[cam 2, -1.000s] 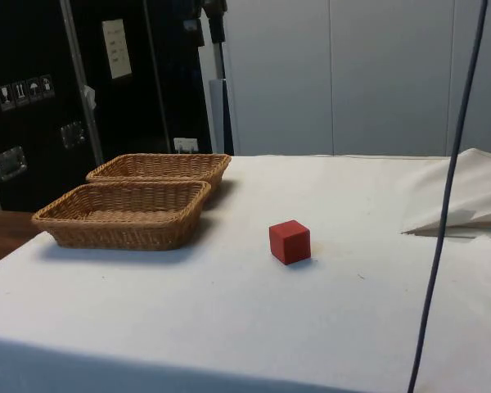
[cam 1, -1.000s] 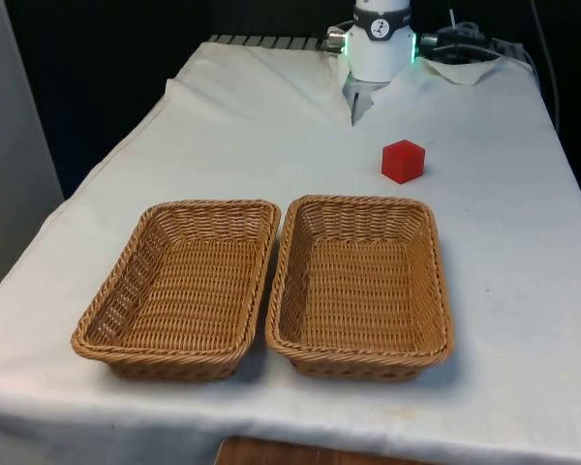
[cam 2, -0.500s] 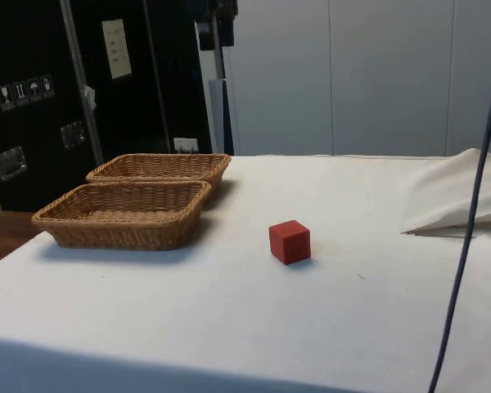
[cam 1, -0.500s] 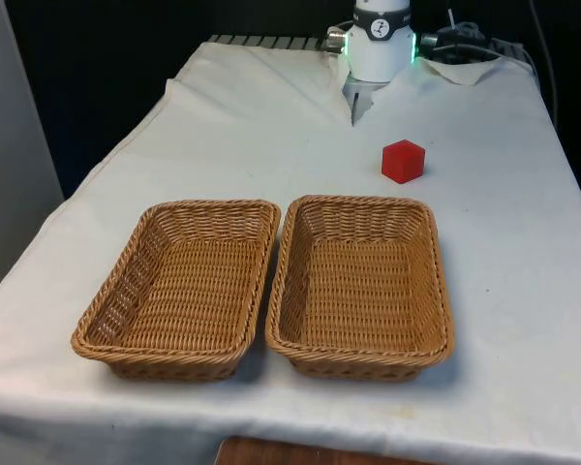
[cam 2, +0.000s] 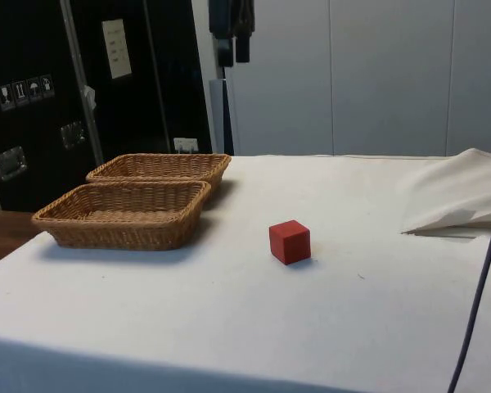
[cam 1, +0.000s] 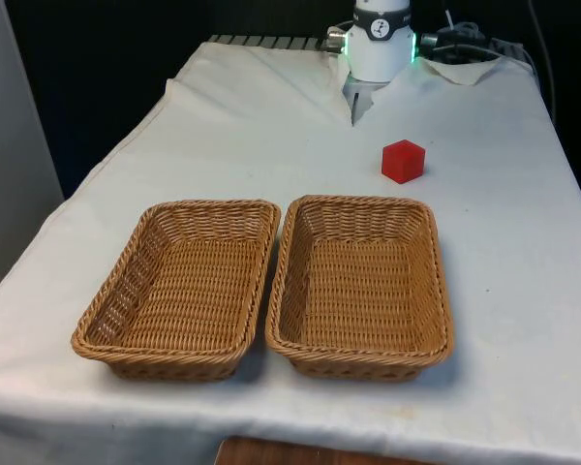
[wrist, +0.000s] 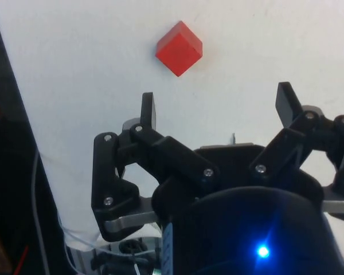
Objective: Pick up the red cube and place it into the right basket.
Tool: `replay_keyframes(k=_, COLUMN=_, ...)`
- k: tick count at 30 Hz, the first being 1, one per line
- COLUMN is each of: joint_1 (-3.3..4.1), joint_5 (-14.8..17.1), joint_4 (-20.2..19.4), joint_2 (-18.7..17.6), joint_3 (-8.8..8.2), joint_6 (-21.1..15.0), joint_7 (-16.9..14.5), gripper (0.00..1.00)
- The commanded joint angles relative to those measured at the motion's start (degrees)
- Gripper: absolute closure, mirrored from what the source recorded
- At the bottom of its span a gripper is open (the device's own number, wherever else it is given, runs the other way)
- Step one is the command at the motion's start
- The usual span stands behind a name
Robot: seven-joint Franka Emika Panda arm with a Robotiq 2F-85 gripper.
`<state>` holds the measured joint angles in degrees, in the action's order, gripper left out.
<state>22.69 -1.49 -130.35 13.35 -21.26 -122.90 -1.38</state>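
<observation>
Side view: the gripper (cam 2: 234,45) has dropped lower since earlier, fingers spread wide, empty, high above the red cube (cam 2: 290,241).

Even, bright light — soft shadows under baskets (cam 1: 271,363), no glare.

Two baskets (cam 1: 179,286) (cam 1: 360,283) sat side by side at lower centre; the cube (cam 1: 403,161) lay above the right-hand one, apart.

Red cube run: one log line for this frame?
phase: approach | gripper: open, high above table | red cube: on cloth, untouched | right basket: empty
</observation>
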Motion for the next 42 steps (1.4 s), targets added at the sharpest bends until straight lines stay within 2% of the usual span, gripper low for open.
replay_keyframes(k=1, joint_1=-0.11, joint_5=-0.3, joint_4=-1.5, joint_2=0.9, joint_3=0.06, joint_6=-1.5, joint_7=0.0, gripper=0.0)
replay_keyframes(k=3, joint_1=-0.11, joint_5=-0.1, joint_4=-3.6, joint_2=1.8, joint_3=0.0, joint_6=-3.0, joint_7=-0.5, gripper=0.0)
replay_keyframes(k=4, joint_1=-0.06, joint_5=0.0, joint_4=-3.0, joint_2=1.3, joint_3=0.0, joint_6=-2.2, joint_7=-0.6, gripper=0.0)
replay_keyframes(k=9, joint_1=-0.11, joint_5=0.1, joint_4=-7.3, joint_2=3.1, joint_3=0.0, joint_6=-5.7, joint_7=-1.5, gripper=0.0)
replay_keyframes(k=12, joint_1=-0.06, joint_5=0.1, joint_4=-8.9, joint_2=3.3, joint_3=0.0, joint_6=-7.2, joint_7=-2.2, gripper=0.0)
replay_keyframes(k=13, joint_1=-0.11, joint_5=0.1, joint_4=-8.6, joint_2=3.0, joint_3=0.0, joint_6=-6.5, joint_7=-2.3, gripper=0.0)
replay_keyframes(k=14, joint_1=-0.06, joint_5=0.2, joint_4=-9.5, joint_2=3.3, joint_3=0.06, joint_6=-7.6, joint_7=-2.4, gripper=0.0)
replay_keyframes(k=21, joint_1=0.11, joint_5=0.5, joint_4=-13.6, joint_2=2.7, joint_3=0.52, joint_6=-12.3, joint_7=-4.6, gripper=0.0)
replay_keyframes(k=22, joint_1=-0.11, joint_5=0.2, joint_4=-13.1, joint_2=2.9, joint_3=0.57, joint_6=-11.1, joint_7=-4.3, gripper=0.0)
replay_keyframes(k=25, joint_1=0.17, joint_5=0.6, joint_4=-15.6, joint_2=2.2, joint_3=0.8, joint_6=-14.7, joint_7=-5.7, gripper=0.0)
replay_keyframes(k=29, joint_1=0.17, joint_5=0.8, joint_4=-17.4, joint_2=1.6, joint_3=1.15, joint_6=-17.2, joint_7=-6.8, gripper=0.0)
replay_keyframes(k=30, joint_1=-0.11, joint_5=0.4, joint_4=-17.0, joint_2=1.7, joint_3=1.2, joint_6=-16.1, joint_7=-6.4, gripper=0.0)
replay_keyframes(k=31, joint_1=0.17, joint_5=0.9, joint_4=-17.9, joint_2=1.4, joint_3=1.26, joint_6=-17.8, joint_7=-7.0, gripper=0.0)
replay_keyframes(k=34, joint_1=0.29, joint_5=1.3, joint_4=-19.5, joint_2=0.6, joint_3=1.66, joint_6=-20.4, joint_7=-8.1, gripper=0.0)
replay_keyframes(k=37, joint_1=0.23, joint_5=1.7, joint_4=-20.7, joint_2=-0.1, joint_3=2.06, joint_6=-22.2, joint_7=-9.1, gripper=0.0)
replay_keyframes(k=38, joint_1=-0.11, joint_5=1.4, joint_4=-20.7, joint_2=-0.3, joint_3=2.29, joint_6=-21.9, joint_7=-9.1, gripper=0.0)
replay_keyframes(k=39, joint_1=0.23, joint_5=2.0, joint_4=-21.4, joint_2=-0.6, joint_3=2.29, joint_6=-23.4, joint_7=-9.6, gripper=0.0)
replay_keyframes(k=42, joint_1=0.34, joint_5=2.3, joint_4=-22.3, joint_2=-1.4, joint_3=2.75, joint_6=-25.3, joint_7=-10.3, gripper=0.0)
